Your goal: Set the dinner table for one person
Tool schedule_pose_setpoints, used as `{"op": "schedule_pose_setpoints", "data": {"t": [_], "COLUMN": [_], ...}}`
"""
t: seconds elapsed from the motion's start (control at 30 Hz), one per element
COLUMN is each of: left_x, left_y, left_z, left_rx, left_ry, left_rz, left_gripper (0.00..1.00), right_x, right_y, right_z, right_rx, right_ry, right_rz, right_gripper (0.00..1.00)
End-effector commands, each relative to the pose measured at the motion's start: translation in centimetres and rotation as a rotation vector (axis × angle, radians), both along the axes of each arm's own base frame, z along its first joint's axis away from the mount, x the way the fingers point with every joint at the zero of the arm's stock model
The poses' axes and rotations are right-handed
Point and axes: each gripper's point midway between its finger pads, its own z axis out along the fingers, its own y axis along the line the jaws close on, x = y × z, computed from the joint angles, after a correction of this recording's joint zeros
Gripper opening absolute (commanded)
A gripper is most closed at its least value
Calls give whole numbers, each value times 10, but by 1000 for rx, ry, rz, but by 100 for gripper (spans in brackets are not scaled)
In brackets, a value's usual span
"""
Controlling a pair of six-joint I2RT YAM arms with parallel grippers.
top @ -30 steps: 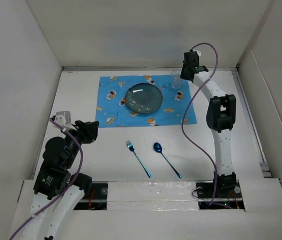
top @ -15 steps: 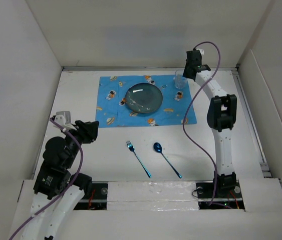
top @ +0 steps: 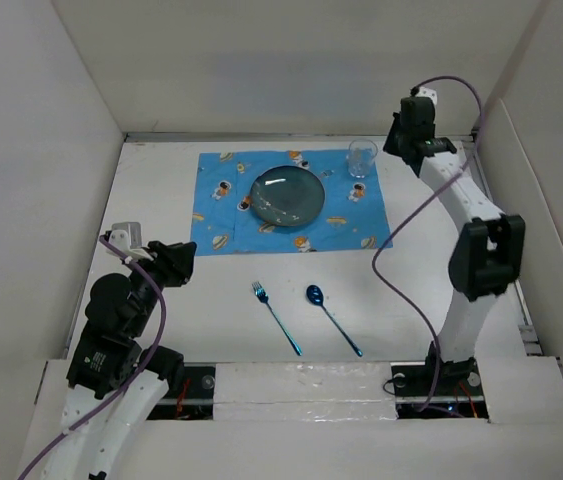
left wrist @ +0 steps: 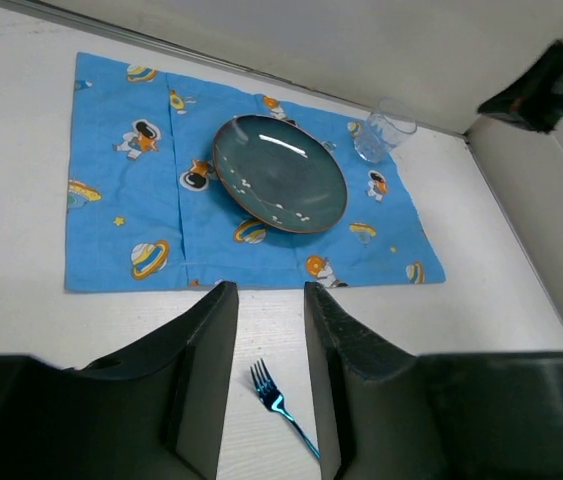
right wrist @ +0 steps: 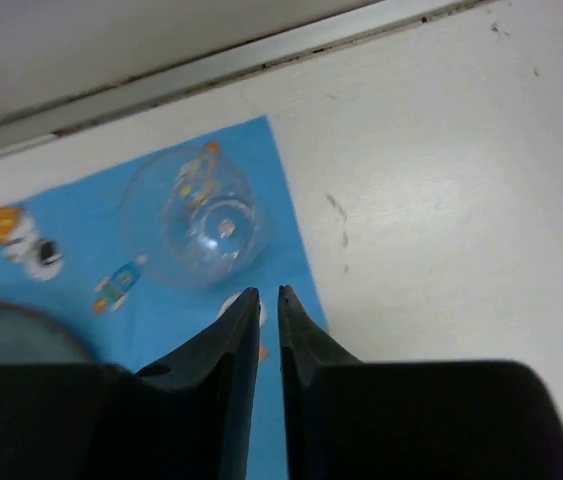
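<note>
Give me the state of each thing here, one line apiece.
Glass: upright, empty, on the mat's far right corner.
Plate: empty, flat on the mat.
Mat: spread flat on the dinner table.
Fork: lying off the mat.
Spoon: lying beside the fork, apart.
Left pincer: open, empty.
Right pincer: shut, empty.

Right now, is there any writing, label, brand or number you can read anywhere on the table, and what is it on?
None can be read.
The blue mat carries only cartoon pictures (astronauts, planets, rockets) and no words.
The plate, glass, fork and spoon show no markings.
</note>
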Motion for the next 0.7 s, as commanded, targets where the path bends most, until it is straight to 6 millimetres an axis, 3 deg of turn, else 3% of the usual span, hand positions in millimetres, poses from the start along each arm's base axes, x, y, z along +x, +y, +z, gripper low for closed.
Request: {"op": "schedule_pose_setpoints", "data": {"t": [0.0, 0.03, 0.07, 0.13, 0.17, 0.2, 0.23, 0.27, 0.3, 0.43, 0.47, 0.5, 0.53, 0.6, 0.67], "left_x": [1, 1, 1, 2, 2, 3, 4, 3, 3, 4, 3, 1, 0, 1, 1], "left_y": [-3, -4, -4, -4, -5, -5, -6, -8, -8, -7, -7, -6, -5, -4, -5], "left_z": [11, 10, 10, 10, 9, 8, 7, 7, 7, 7, 8, 10, 11, 11, 10], "left_rx": [-13, -11, -13, -11, -9, -9, -8, -8, -8, -7, -10, -13, -17, -15, -14], "left_ry": [-45, -44, -43, -47, -41, -33, -30, -32, -35, -30, -33, -43, -50, -44, -41], "left_rz": [-16, -18, -21, -19, -21, -22, -24, -38, -39, -32, -31, -30, -24, -18, -24], "left_gripper": [29, 22, 16, 6, 5, 4, 4, 4, 5, 14, 15, 16, 17, 19, 20], "right_x": [-48, -86, -110, -151, -183, -214, -231, -259, -291, -368, -384, -396, -411, -433, -449], "right_y": [68, 83, 120, 151, 159, 186, 192, 192, 211, 204, 197, 190, 192, 179, 169], "right_z": [131, 115, 115, 103, 79, 67, 55, 29, 17, -33, -50, -62, -70, -93, -109], "right_rx": [117, 143, 180, 227, 253, 279, 275, 270, 273, 246, 257, 257, 264, 239, 171], "right_ry": [-352, -337, -368, -390, -363, -341, -322, -258, -214, -47, 29, 69, 117, 241, 325], "right_rz": [210, 284, 373, 461, 489, 562, 570, 587, 660, 674, 640, 627, 653, 603, 566], "right_gripper": [0, 0, 0, 0, 0, 0, 0, 0, 0, 0, 5, 24, 32, 45, 52]}}
